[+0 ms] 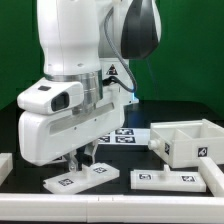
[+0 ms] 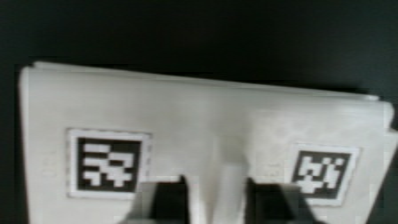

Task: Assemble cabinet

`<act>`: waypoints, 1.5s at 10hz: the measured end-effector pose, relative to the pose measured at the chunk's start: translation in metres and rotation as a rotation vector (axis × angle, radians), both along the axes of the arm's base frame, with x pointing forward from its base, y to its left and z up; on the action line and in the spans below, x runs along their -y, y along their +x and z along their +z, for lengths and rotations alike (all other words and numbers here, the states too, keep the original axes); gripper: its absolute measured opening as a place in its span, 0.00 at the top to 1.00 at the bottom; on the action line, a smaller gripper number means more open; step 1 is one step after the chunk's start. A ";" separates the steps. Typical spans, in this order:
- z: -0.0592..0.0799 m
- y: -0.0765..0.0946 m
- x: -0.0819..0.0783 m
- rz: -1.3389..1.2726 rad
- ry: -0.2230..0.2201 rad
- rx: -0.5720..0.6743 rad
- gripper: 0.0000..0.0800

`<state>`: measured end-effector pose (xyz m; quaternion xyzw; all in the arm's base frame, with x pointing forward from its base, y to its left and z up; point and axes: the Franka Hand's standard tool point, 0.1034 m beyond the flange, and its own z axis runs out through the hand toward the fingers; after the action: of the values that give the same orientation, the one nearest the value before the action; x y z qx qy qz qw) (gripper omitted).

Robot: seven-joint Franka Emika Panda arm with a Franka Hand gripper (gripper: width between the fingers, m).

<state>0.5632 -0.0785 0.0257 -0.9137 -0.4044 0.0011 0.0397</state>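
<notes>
The cabinet [image 1: 186,141], an open white box with a tag on its side, stands on the exterior view's right, away from my gripper. My gripper [image 1: 80,160] points straight down onto a small flat white panel [image 1: 62,183] with two tags, lying near the table's front. In the wrist view this panel [image 2: 214,110] fills the picture, a tag on each side of a raised middle ridge. My gripper [image 2: 219,205] is closing on that ridge, with a dark finger [image 2: 173,203] on each side of it.
A long flat white tagged piece [image 1: 165,178] lies in front of the cabinet. The marker board [image 1: 127,134] lies behind the arm. Another white piece [image 1: 4,165] shows at the exterior view's left edge. The table top is black.
</notes>
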 end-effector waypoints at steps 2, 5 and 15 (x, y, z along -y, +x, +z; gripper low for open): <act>0.000 0.000 0.000 0.000 0.000 0.000 0.93; 0.017 -0.017 -0.004 0.171 -0.011 0.025 0.93; 0.038 -0.063 -0.012 0.395 -0.024 0.016 0.93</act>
<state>0.4999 -0.0662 0.0636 -0.8170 -0.5760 0.0063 0.0245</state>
